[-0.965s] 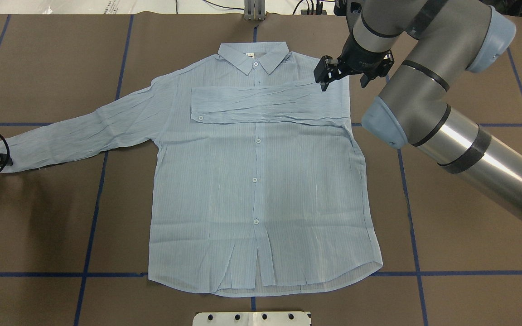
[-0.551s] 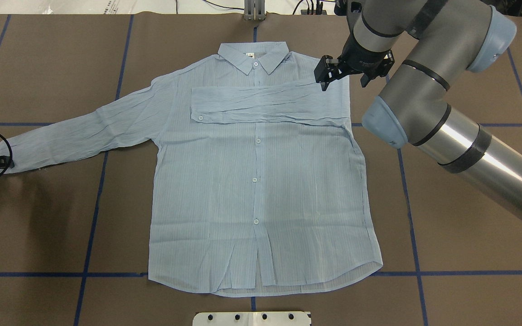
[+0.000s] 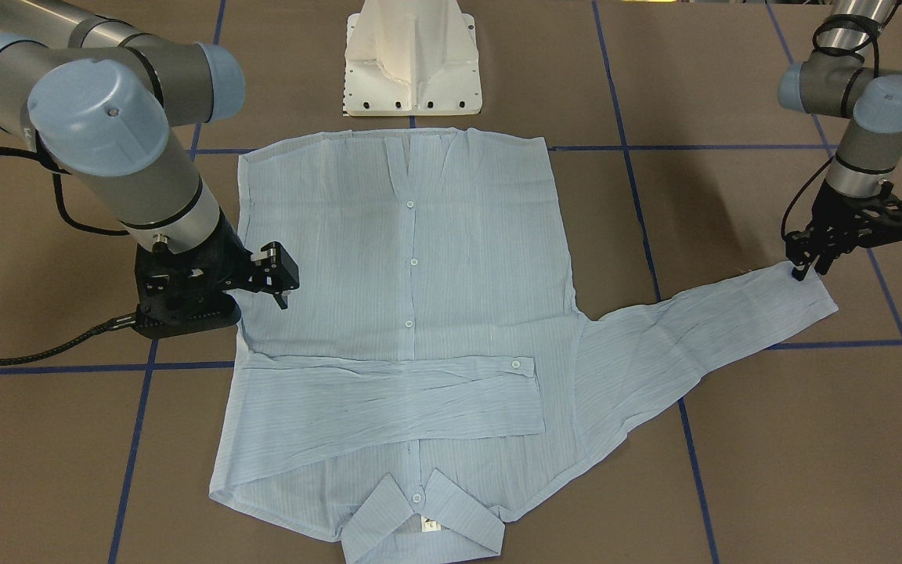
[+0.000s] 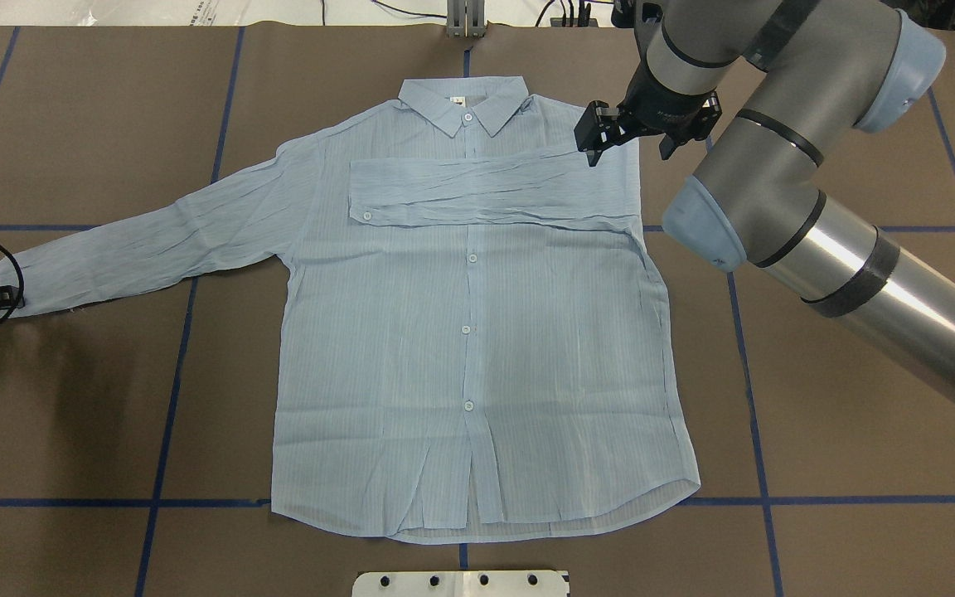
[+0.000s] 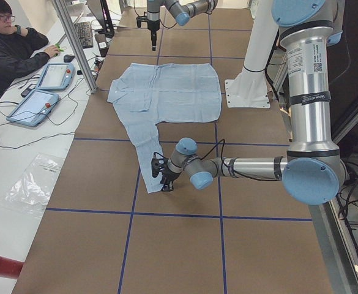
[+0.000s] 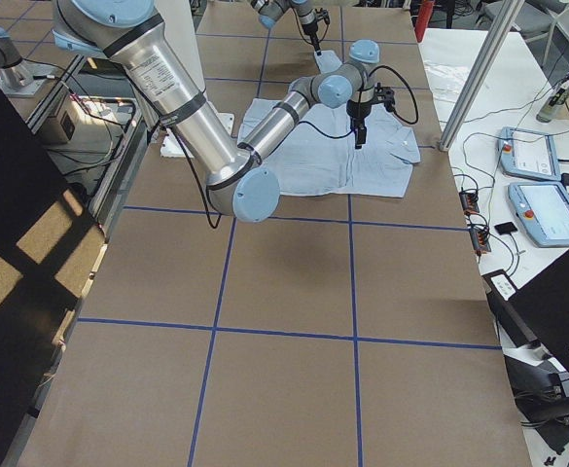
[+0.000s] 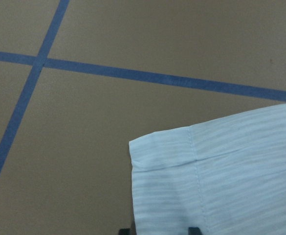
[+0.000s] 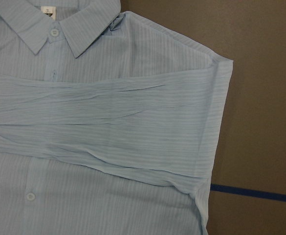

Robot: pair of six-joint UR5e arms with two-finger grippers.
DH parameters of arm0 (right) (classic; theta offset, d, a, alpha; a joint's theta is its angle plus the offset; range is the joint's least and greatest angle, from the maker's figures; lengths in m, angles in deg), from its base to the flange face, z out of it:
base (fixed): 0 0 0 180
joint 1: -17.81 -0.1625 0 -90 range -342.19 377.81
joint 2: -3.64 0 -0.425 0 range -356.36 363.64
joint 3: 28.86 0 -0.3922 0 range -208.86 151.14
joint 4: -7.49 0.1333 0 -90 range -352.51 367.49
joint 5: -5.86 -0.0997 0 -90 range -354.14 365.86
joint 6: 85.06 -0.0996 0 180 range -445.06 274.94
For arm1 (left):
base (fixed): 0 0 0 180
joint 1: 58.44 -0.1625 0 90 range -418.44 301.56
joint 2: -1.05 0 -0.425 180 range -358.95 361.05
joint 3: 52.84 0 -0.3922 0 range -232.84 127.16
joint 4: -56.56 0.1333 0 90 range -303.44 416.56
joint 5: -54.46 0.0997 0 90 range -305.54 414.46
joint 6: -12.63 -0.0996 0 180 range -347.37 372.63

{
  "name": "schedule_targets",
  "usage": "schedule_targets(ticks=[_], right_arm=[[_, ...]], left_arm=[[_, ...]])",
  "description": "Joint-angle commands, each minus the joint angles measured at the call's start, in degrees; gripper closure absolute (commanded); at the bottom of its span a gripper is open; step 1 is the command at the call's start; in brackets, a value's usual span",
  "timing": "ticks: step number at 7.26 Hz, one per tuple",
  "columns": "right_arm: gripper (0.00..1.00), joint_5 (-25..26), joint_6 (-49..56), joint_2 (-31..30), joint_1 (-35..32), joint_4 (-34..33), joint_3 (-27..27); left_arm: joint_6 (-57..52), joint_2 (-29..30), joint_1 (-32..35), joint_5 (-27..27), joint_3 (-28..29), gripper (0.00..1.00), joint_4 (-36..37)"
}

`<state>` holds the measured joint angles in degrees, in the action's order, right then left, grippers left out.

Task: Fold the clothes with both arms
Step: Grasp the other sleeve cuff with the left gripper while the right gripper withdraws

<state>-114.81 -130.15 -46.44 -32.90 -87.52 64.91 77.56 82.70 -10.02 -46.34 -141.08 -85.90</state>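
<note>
Left claw first: over the last second it has crept a touch along the end of the outstretched sleeve. It now sits right at the cuff, low on the brown surface. Its wrist camera shows the two fingertips set apart with the cuff's cloth lying between them, so it is spread and straddling the fabric, not yet pinching it.

Nothing else has shifted. The shirt lies flat, buttoned side up, collar away from the robot's base, exactly as it did a second ago. The other sleeve is already folded across the chest.

Right claw hangs where it was, above the shoulder on that folded side, fingers apart and empty; I can't say whether it touches the cloth.

To my eye, that small creep is the left arm lining up its grip on the cuff. One sleeve is done, and this one is next to be carried over the chest.
</note>
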Motion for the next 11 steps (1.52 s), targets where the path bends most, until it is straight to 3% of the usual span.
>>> schedule_targets(ticks=[1,2,3,6,8,9,11], right_arm=[[0.00,-0.09,0.00,-0.02,0.00,0.00,0.01],[0.00,-0.09,0.00,0.07,0.00,0.09,0.01],[0.00,-0.09,0.00,0.07,-0.09,0.09,0.01],[0.00,-0.26,0.00,-0.02,-0.09,0.09,0.01],[0.00,-0.44,0.09,-0.10,-0.35,-0.09,-0.08],[0.00,-0.61,0.17,-1.58,-0.44,-0.17,0.44],[0.00,-0.62,1.48,-5.10,-1.31,-0.09,2.20]], left_arm=[[-0.42,-0.35,-0.09,0.69,-0.35,0.85,0.00],[-0.68,-0.35,-0.09,0.78,-0.44,0.96,0.00],[-0.68,-0.52,-0.09,0.78,-0.70,1.00,0.00],[-3.13,-0.79,0.87,0.69,-7.09,1.00,2.87],[-7.62,2.26,1.75,0.34,-19.01,1.00,19.50],[-7.11,10.03,2.19,0.17,-21.25,1.00,28.73],[-4.57,28.04,1.85,-0.10,-20.05,1.00,45.44]])
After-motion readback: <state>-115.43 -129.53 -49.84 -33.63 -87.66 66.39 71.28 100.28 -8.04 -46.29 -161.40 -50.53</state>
